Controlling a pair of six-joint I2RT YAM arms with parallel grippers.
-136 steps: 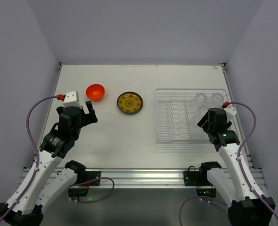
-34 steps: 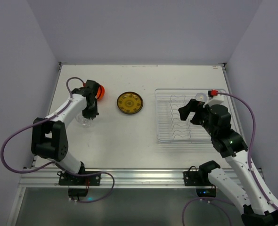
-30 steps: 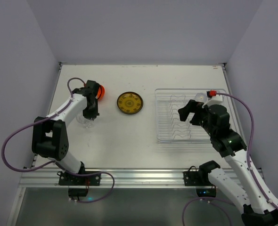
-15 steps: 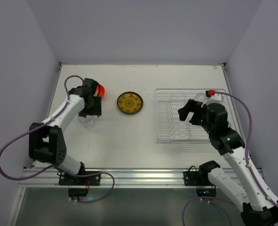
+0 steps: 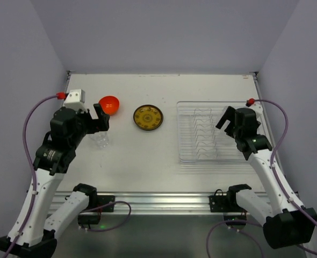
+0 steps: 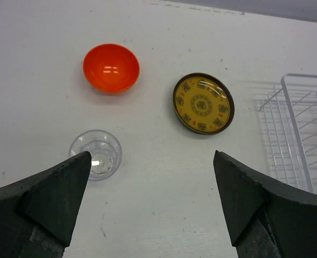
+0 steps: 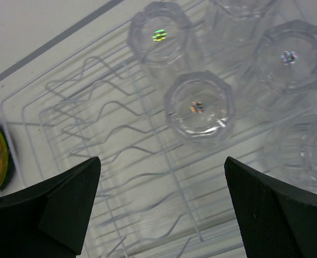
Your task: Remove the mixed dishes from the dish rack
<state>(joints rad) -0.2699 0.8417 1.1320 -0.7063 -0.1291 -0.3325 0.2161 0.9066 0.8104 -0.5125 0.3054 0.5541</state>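
Over the rack (image 5: 179, 134) by the right edge of the table (image 5: 148, 156), the right tool (image 7: 161, 159) gapes open above clear cups (image 7: 199, 106), likely light and slick, best pinched gently across their sides.

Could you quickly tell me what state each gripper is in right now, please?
Left gripper: open, holding nothing.
Right gripper: open, holding nothing.
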